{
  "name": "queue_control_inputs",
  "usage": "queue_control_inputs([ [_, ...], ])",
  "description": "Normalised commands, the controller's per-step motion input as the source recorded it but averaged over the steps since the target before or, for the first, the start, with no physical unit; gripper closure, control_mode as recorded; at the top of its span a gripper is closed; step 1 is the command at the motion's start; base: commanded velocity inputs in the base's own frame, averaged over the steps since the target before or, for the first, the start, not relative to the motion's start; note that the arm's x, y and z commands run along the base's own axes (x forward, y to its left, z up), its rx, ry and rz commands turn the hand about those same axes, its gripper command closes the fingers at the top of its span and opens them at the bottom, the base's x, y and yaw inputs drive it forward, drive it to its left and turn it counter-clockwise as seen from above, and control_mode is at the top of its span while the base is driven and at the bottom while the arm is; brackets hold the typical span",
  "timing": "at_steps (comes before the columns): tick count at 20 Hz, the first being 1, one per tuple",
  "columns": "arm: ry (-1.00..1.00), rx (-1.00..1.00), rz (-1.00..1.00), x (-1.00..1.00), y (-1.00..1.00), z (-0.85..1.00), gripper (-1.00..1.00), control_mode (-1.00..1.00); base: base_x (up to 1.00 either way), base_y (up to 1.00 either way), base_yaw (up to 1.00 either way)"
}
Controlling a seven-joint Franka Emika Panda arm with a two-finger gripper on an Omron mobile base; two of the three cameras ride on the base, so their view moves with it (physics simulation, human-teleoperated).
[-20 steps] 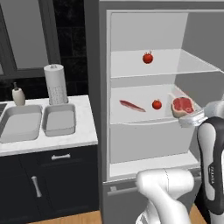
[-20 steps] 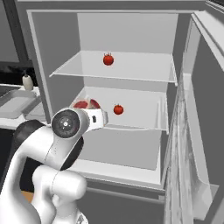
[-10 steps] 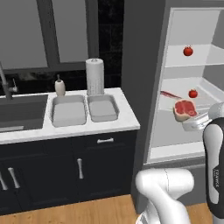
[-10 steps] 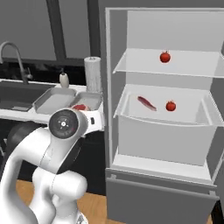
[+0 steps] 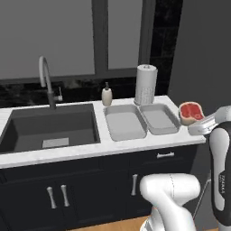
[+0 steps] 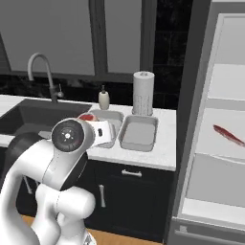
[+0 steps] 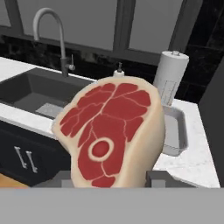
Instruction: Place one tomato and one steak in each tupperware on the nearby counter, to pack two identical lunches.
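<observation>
Steak (image 7: 113,131) is riding clamped in the gripper (image 5: 195,122), in front of the two tupperwares. You're aiming for the nearer tupperware (image 5: 159,118); lower it fully inside the rim before the fingers let go.

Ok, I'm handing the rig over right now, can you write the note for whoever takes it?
Gripper: jaws shut on the steak, held in the air in front of the counter.
Two tupperware trays sit side by side on the counter right of the sink: left tray and right tray, both empty.
Another steak lies on a fridge shelf.
Done: one steak picked up.
Left: set it in a tray, then the second steak and both tomatoes.
</observation>
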Motion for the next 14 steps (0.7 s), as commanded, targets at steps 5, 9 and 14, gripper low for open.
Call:
queue_control_inputs([
  [5,0.00,0.00,0.00,0.00,0.00,0.00,1.00,1.00,1.00,0.49,-0.07],
  [9,0.00,0.00,-0.02,0.22,0.00,-0.09,1.00,-1.00,0.73,0.10,-0.07],
  [14,0.17,-0.01,-0.01,0.70,0.00,-0.62,1.00,-1.00,0.00,0.00,0.00],
])
